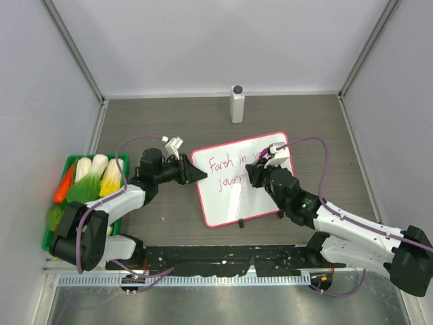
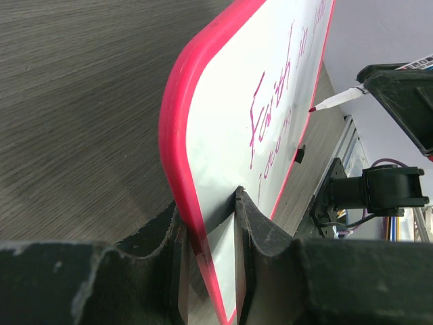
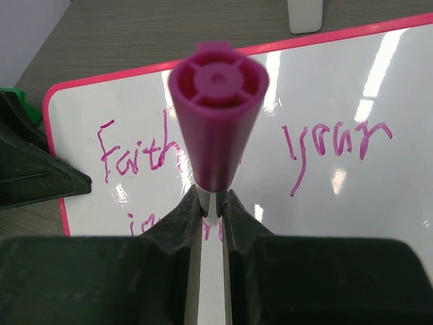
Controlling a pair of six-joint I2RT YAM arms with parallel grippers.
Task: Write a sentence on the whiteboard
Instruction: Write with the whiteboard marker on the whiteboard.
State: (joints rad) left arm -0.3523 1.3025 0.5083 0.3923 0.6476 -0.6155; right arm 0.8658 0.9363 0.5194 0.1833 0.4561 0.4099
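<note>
I see the board [image 1: 233,203] mid-table [image 1: 155,122], turned at a slant between the two arms, with its long top edge toward the white bottle [image 1: 237,103]. It is lifted off the table at its left edge.

The left gripper [image 1: 195,175] is clamped on the board's left edge. In the left wrist view its fingers [image 2: 254,223] pinch the pink frame narrowly, and that view is steep enough that the writing is foreshortened.

The right gripper [image 1: 260,168] hangs over the upper right of the board, pinched tight on a pink marker [image 3: 216,115]. From its wrist camera the marker's cap fills the centre and its tip is out of sight behind the fingers.

The sentence [image 1: 226,169] is only partly legible. From above I read "Faith in" and the start of "journ", and the right arm covers the rest. The right wrist view gives "Faith" and "your", while the cap hides the word between them and the fingers block most of the lower line.

At far left a green tray [image 1: 49,238] of vegetables [image 1: 95,177] is partly covered by the left arm.
</note>
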